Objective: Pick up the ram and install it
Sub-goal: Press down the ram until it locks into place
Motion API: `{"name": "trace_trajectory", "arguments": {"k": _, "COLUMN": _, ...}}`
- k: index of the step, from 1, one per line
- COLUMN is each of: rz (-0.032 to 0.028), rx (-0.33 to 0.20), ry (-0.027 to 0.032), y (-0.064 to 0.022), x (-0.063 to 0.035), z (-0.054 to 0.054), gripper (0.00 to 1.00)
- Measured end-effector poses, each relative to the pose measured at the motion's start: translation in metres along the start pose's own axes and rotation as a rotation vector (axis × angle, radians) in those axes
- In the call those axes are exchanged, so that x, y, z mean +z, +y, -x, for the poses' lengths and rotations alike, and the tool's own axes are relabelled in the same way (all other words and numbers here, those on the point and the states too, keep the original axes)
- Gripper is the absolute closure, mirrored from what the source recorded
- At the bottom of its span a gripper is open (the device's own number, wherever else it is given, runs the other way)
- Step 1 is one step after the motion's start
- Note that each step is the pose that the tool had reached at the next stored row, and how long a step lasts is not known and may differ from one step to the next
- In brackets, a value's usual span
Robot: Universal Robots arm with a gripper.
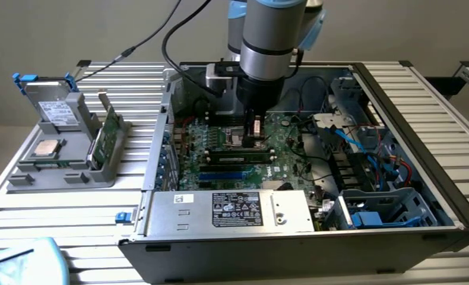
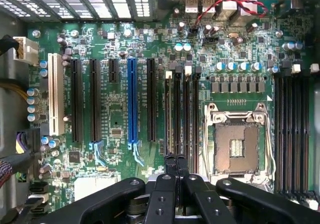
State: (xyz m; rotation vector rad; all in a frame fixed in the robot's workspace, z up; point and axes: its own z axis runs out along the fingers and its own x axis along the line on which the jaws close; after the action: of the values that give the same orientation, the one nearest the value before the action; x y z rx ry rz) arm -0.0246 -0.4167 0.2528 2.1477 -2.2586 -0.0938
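While tool [image 1: 253, 138] hovers clenched over motherboard [image 1: 286, 151], case [image 1: 424, 196] sits on slatted metal table [image 1: 60, 208].

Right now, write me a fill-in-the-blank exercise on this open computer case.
1. The gripper hangs over the ___ inside the open computer case.
2. The CPU socket is ___.
3. Among the black expansion slots, one long slot is coloured ___.
Missing words: motherboard; empty; blue.
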Motion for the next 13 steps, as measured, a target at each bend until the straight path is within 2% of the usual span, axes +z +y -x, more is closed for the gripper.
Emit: {"name": "trace_trajectory", "arguments": {"k": 13, "rz": -0.0057, "rx": 0.228, "ry": -0.0139, "y": -0.0002, "x": 0.0036, "z": -0.0001, "gripper": 0.89}}
